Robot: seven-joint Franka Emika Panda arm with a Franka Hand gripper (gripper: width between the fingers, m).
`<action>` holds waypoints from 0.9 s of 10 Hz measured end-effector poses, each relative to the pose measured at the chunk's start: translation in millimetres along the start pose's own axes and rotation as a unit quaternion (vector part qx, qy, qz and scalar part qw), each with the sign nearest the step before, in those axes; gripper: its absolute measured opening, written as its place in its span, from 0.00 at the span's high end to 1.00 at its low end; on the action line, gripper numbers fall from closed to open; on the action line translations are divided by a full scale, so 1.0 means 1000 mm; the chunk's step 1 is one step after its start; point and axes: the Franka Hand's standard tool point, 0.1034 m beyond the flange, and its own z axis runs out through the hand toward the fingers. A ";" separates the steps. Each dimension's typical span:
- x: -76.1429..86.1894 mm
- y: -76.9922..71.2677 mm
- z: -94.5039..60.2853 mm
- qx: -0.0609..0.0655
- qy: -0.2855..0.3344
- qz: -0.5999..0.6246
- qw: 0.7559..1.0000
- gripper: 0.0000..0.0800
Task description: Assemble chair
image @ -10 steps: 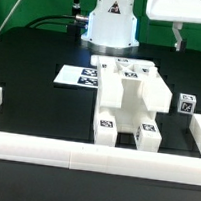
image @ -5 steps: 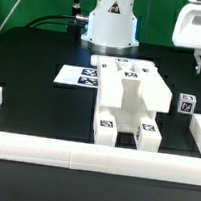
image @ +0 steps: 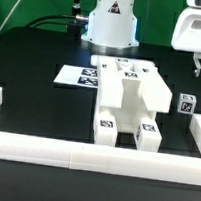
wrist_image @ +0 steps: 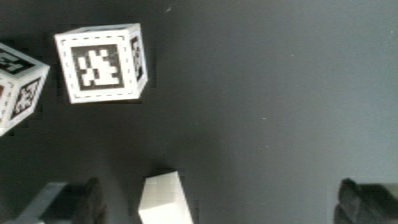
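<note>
Exterior view: chair (image: 129, 97) beside front bar (image: 93, 155)

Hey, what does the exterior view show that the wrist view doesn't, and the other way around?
Only the exterior view shows the robot base, the marker board and the chair assembly. Only the wrist view shows the claw from above, with its dark fingertips wide apart and gripping nothing. Both show the black table and, probably, the same small tagged block, which lies clear of the claw.
</note>
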 end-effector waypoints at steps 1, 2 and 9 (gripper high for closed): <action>-0.013 0.006 0.009 -0.004 -0.003 0.000 1.000 0.19; -0.019 0.009 0.016 -0.007 -0.003 -0.004 1.000 0.19; -0.013 0.028 0.030 -0.015 -0.005 -0.069 0.998 0.19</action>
